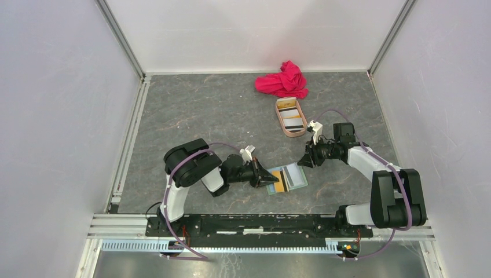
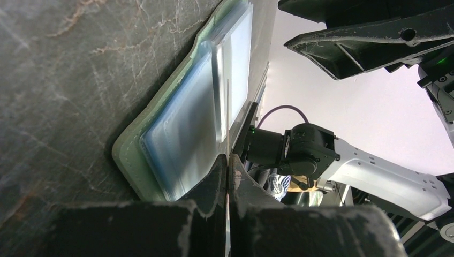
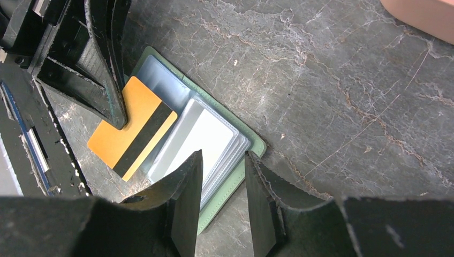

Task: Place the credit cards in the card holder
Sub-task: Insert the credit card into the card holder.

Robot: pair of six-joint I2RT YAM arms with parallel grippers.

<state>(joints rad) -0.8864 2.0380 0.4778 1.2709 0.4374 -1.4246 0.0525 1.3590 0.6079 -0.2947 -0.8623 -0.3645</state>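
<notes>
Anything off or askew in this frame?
Orange card sits skewed across the open card holder, sticking out past its edge over the table, pinched at one corner by the left fingers.

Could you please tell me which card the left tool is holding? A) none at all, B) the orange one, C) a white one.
B: the left tool pinches the orange card, black stripe up, over the open holder.

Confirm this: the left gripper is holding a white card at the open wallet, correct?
Not white. The card pinched in the left gripper is orange with a black stripe, as the right wrist view shows. It is at the open wallet.
</notes>
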